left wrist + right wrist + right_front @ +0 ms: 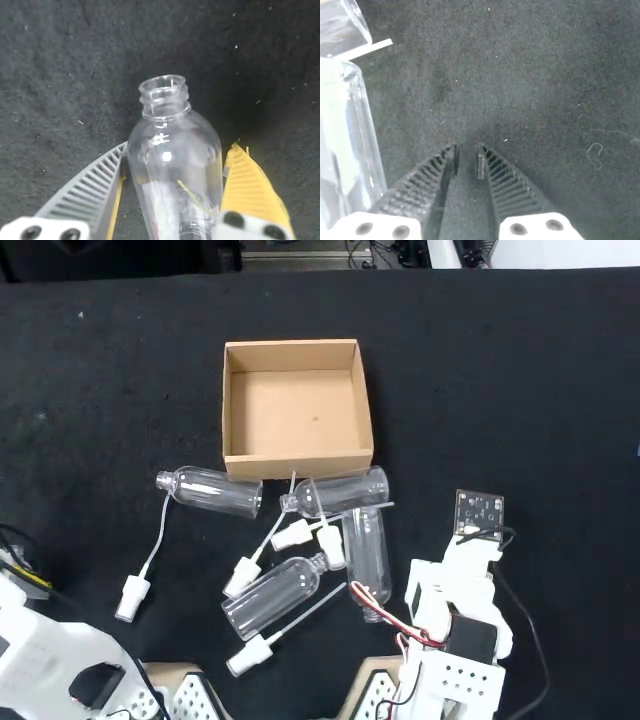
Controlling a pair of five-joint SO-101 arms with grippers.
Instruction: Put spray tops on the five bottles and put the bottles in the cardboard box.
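Observation:
My left gripper [172, 200] is part open around a clear bottle [172, 155] with an open neck and no top, over black cloth. The cardboard box [297, 455] stands open at the table's middle back. In front of it lie several clear uncapped bottles: one at the left [210, 490], one against the box front [338, 492], one pointing toward me [367, 552], one tilted [272, 597]. White spray tops with tubes lie among them [133, 596] [241, 576] [250, 654]. My right gripper [466, 161] hangs just above the cloth beside a bottle [342, 145], fingers nearly touching, nothing between them.
The right arm [455, 610] stands at the front right, close to the nearest bottle. The left arm's white base [50, 665] is at the front left corner. Black cloth [540, 390] covers the table, with free room right and left of the box.

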